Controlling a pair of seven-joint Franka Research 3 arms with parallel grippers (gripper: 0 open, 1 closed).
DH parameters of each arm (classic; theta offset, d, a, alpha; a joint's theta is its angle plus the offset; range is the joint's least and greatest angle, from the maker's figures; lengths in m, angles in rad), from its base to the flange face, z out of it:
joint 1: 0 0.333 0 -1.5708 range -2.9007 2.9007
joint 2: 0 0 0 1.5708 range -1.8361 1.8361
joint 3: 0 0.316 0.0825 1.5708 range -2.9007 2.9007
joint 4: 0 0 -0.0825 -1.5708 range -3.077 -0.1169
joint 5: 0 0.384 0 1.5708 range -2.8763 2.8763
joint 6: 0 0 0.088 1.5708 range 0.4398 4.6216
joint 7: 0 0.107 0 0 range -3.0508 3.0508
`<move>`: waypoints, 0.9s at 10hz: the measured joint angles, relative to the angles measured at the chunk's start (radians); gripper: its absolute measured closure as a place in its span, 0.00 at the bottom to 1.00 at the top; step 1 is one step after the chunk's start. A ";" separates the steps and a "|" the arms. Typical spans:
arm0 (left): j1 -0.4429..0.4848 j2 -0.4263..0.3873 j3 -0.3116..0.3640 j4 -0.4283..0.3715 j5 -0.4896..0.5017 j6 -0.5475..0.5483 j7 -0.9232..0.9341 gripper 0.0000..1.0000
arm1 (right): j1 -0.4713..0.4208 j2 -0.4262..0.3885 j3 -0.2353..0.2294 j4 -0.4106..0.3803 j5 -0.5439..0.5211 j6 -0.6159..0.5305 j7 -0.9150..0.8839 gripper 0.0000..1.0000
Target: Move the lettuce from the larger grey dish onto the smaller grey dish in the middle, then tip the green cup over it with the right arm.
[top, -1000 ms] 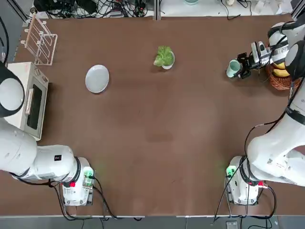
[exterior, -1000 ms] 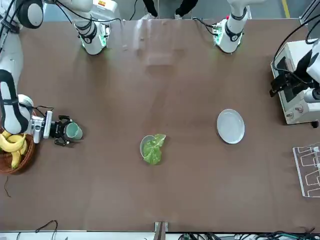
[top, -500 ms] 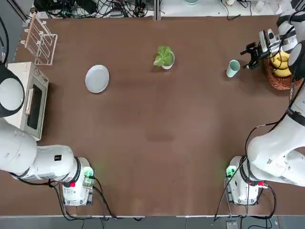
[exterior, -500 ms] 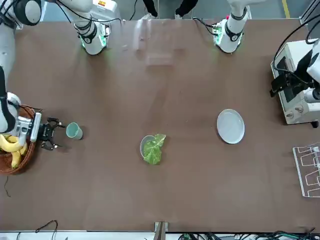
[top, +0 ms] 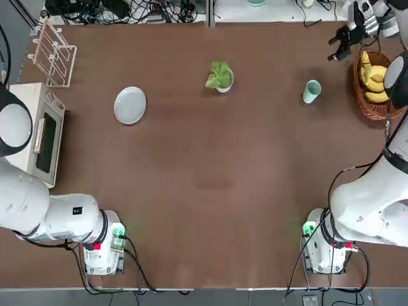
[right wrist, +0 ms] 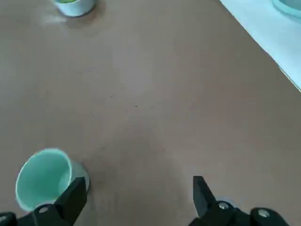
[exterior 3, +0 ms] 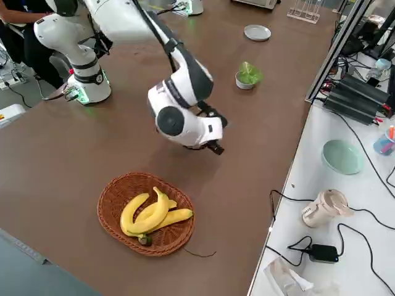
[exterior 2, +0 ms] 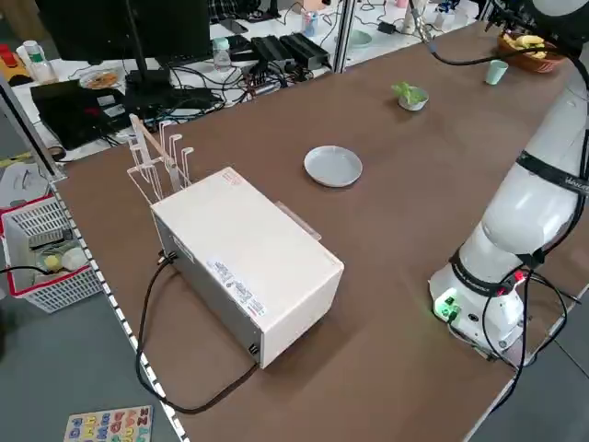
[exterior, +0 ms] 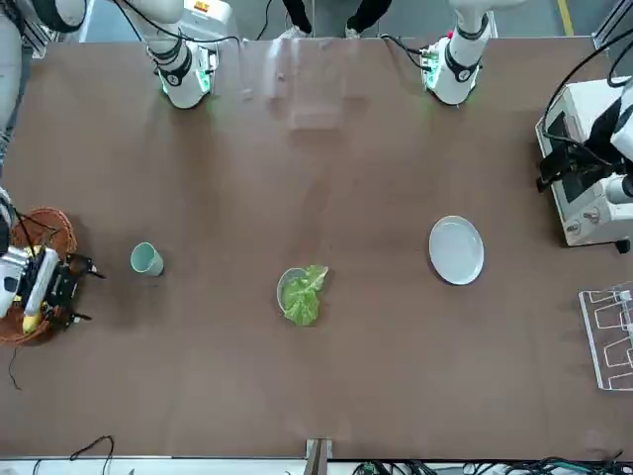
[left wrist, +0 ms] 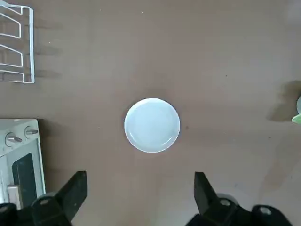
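Frilly bright-green lettuce (top: 218, 74) already sits in the small deep grey bowl (top: 225, 82) near the table's far edge at mid-width, the flat light-grey plate (top: 130, 105) lies bare toward the left edge, and the pale mint-green tumbler (top: 312, 90) stands upright toward the far right corner beside the wicker banana basket (top: 373, 95). The right gripper (top: 349, 33), fingers apart and empty, hangs above that corner clear of the tumbler; the left gripper (left wrist: 141, 200), also spread, hovers over the plate. With both steps apparently complete, the right arm does best to retreat high, clearing tumbler and basket.

A white toaster oven (exterior 2: 244, 262) sits nearest, a clear rack (exterior 2: 156, 157) behind it. Beyond lie the larger grey dish (exterior 2: 333, 166), then the lettuce (exterior 2: 405, 91) in the smaller grey dish (exterior 2: 413, 102), and farthest the green cup (exterior 2: 497, 71) beside a banana basket (exterior 2: 528, 45)
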 joint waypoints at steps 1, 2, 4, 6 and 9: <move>0.004 0.000 0.000 0.000 0.000 0.000 0.000 0.00 | 0.003 -0.019 0.049 0.012 -0.060 0.041 0.176 0.00; 0.005 0.000 0.000 0.000 0.000 0.000 0.001 0.00 | 0.006 -0.041 0.094 0.024 -0.123 0.073 0.366 0.00; 0.005 0.000 0.000 0.000 0.000 0.000 0.000 0.00 | 0.013 -0.073 0.173 0.053 -0.248 0.098 0.780 0.00; 0.005 0.000 0.000 0.001 0.000 0.000 0.000 0.00 | 0.013 -0.079 0.244 0.117 -0.373 0.048 1.189 0.00; 0.005 0.000 0.001 0.001 0.000 0.000 0.000 0.00 | 0.013 -0.085 0.298 0.268 -0.484 -0.174 1.657 0.00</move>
